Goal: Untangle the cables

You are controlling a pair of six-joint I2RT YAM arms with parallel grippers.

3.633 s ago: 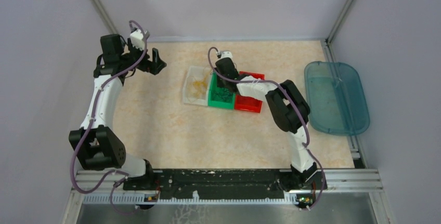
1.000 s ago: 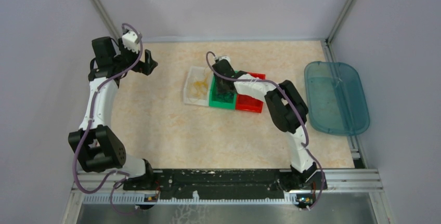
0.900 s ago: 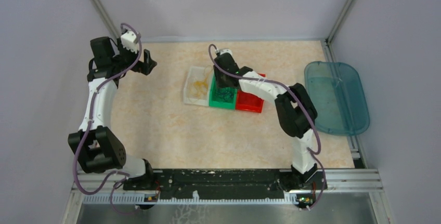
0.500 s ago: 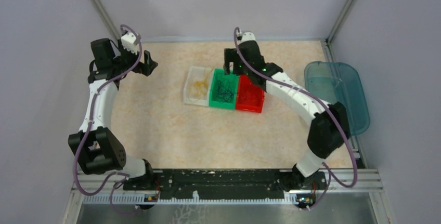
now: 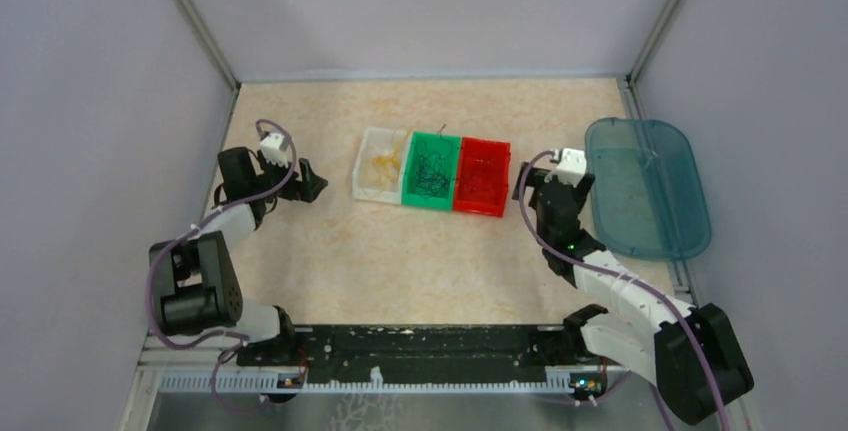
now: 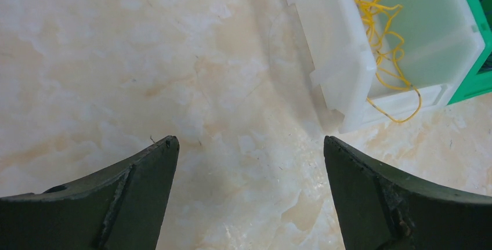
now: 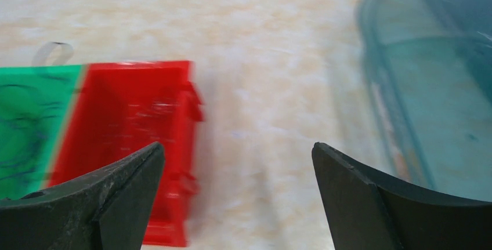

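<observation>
Cables [image 6: 377, 24] lie in no pincer: the left pincer [image 6: 249, 142], jaws wide apart, hangs over the worktop [image 6: 174, 58] near the white bin [image 6: 333, 58] holding yellow ones, the right pincer [image 7: 238, 145], equally spread, between red bin [image 7: 133, 105] and teal tray [image 7: 418, 105].

Both arms reach forward from their bases. The left arm [image 5: 200, 251] bends sharply at a low elbow on the near left, its forearm reaching away, and the left end effector [image 5: 312, 183] points to the right. The right arm [image 5: 620, 291] pushes its elbow out to the near right corner, its forearm angling back inward. The right end effector [image 5: 522, 186] sits raised above the worktop. On each wrist view the dark fingers [image 6: 133, 186] stand spread wide with nothing between them.
</observation>
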